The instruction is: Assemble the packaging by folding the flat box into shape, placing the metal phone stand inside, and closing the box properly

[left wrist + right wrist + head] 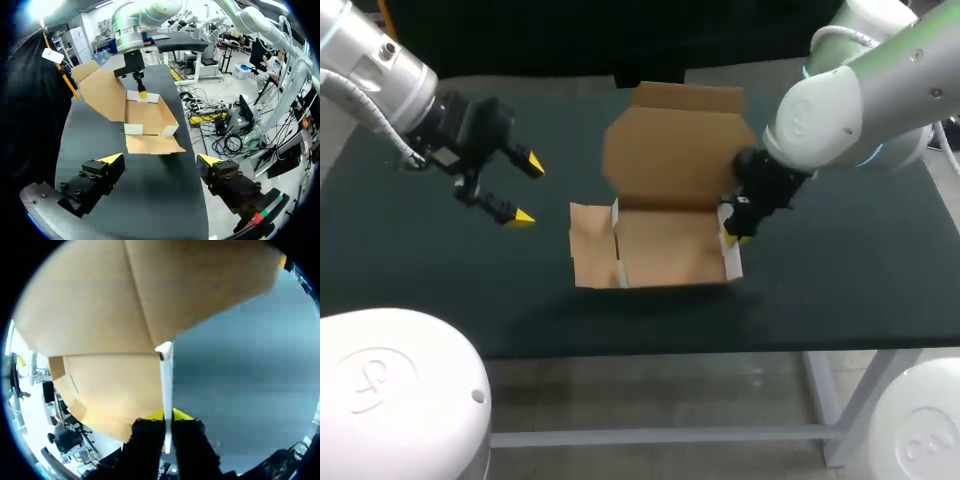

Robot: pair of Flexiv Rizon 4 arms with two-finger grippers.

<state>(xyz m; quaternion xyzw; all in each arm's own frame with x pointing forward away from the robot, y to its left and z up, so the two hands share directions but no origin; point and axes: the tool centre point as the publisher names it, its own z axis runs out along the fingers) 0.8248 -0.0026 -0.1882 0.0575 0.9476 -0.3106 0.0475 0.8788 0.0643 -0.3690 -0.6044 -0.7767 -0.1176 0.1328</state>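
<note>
Now, on our left, our left gripper [528, 190] hangs wide open, apart from the box [665, 250]; mid-table the box sits half-formed, lid [675, 150] raised at the far side, its left flap [590, 250] lying flat toward that open gripper, the nearer one. On the right, our right gripper [731, 232] pinches the right wall [733, 262] between both fingers.

Matt brown cardboard box [665, 215] with white-faced side walls sits on a dark, matt, cloth-like table [440, 280]; glossy white robot arm [850, 100] casings.
</note>
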